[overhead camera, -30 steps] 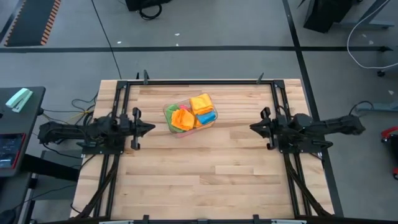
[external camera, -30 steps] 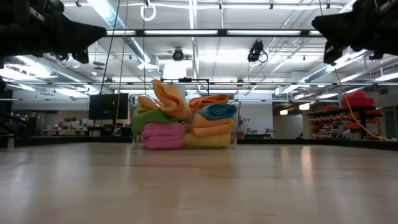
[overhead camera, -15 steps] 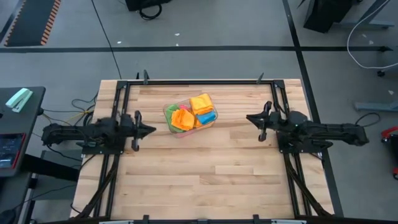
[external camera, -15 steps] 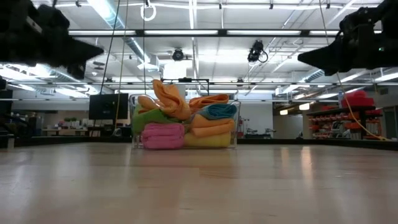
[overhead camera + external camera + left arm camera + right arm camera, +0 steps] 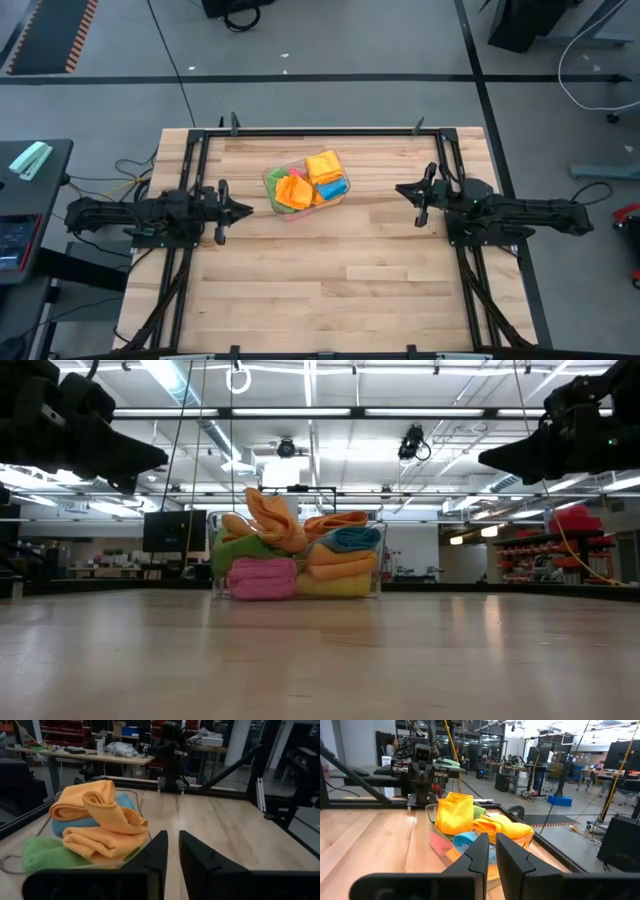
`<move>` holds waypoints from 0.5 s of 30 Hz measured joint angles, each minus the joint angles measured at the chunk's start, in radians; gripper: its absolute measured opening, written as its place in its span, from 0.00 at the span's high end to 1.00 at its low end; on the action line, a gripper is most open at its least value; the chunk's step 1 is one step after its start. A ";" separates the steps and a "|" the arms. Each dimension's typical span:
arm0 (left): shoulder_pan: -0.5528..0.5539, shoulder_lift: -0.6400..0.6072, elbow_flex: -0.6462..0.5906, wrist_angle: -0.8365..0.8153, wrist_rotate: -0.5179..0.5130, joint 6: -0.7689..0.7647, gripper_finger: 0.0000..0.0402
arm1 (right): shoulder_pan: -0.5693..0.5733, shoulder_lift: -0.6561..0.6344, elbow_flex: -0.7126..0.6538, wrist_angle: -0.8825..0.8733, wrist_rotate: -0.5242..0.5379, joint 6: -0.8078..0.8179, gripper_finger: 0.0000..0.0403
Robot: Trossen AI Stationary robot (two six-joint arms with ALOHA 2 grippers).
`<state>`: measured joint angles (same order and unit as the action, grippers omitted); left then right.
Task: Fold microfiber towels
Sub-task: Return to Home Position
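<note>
Plainly, both grippers hung empty and the towels sat in the bin

The left gripper [image 5: 243,211] hovered above the worktop [image 5: 330,280], its fingers drawn narrow with only a slit between them, holding nothing. The right gripper [image 5: 402,190] hung likewise, narrow and empty. Between them, well apart from both, stood the clear bin [image 5: 267,178], with the left gripper at its 8 o'clock and the right gripper at its 3 o'clock. The microfiber towels [image 5: 305,186] were piled inside, orange and yellow on top, blue, green and pink beneath.
</note>
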<state>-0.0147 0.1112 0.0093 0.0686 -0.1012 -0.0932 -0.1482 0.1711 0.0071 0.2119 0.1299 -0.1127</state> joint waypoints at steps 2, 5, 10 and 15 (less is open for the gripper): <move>0.000 0.000 0.000 0.002 0.000 0.001 0.86 | 0.000 0.000 0.000 -0.001 0.000 0.000 0.90; 0.000 0.000 0.000 0.002 0.000 0.000 0.87 | 0.000 0.000 0.000 -0.002 0.000 0.000 0.90; 0.000 0.000 0.000 0.001 0.000 0.001 0.89 | 0.000 0.000 0.000 -0.001 0.000 0.000 0.90; 0.000 0.000 0.000 0.002 0.000 0.001 0.87 | 0.000 0.000 0.000 -0.001 0.000 0.000 0.90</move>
<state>-0.0147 0.1108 0.0093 0.0704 -0.1009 -0.0925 -0.1482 0.1711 0.0071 0.2108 0.1299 -0.1131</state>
